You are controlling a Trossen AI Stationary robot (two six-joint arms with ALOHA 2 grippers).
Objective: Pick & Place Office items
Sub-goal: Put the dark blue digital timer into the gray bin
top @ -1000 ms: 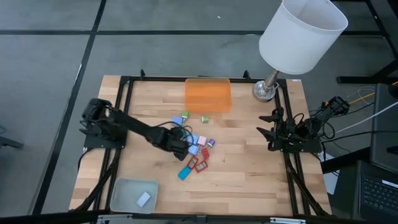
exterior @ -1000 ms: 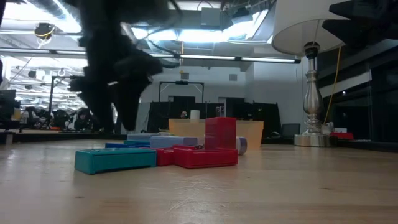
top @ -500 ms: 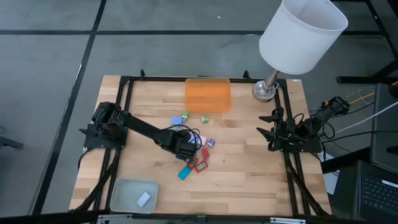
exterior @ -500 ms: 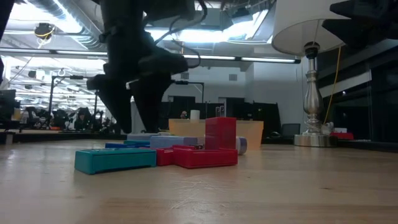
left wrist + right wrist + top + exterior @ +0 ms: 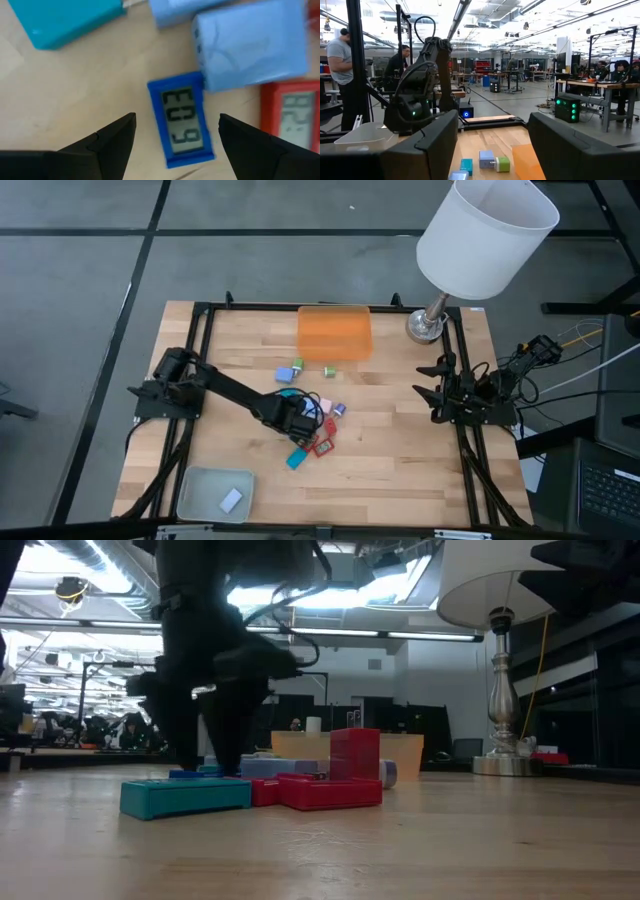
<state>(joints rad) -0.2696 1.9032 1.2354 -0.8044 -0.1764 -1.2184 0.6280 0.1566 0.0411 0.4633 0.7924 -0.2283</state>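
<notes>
The office items lie in a loose cluster (image 5: 315,430) on the wooden table: a teal block (image 5: 185,797), red flat rectangles (image 5: 330,792), a pale blue block (image 5: 250,50) and a blue flat rectangle with a small display (image 5: 182,120). My left gripper (image 5: 177,122) hangs open just above the table, pointing down. Its two fingers stand on either side of the blue flat rectangle without touching it. In the high view the gripper (image 5: 296,420) covers that piece. My right gripper (image 5: 432,390) waits open at the table's right edge.
A translucent orange tray (image 5: 334,332) stands at the far middle, a pale grey-green tray (image 5: 215,492) at the near left corner. A lamp (image 5: 428,326) stands at the far right. Loose small blocks (image 5: 290,370) lie between the cluster and the orange tray. People show beyond the table (image 5: 340,60).
My left gripper has sunk toward the table and gone a little toward the table's right, onto the cluster of office items. Its fingers have stayed as wide apart as before. The items have not moved.
</notes>
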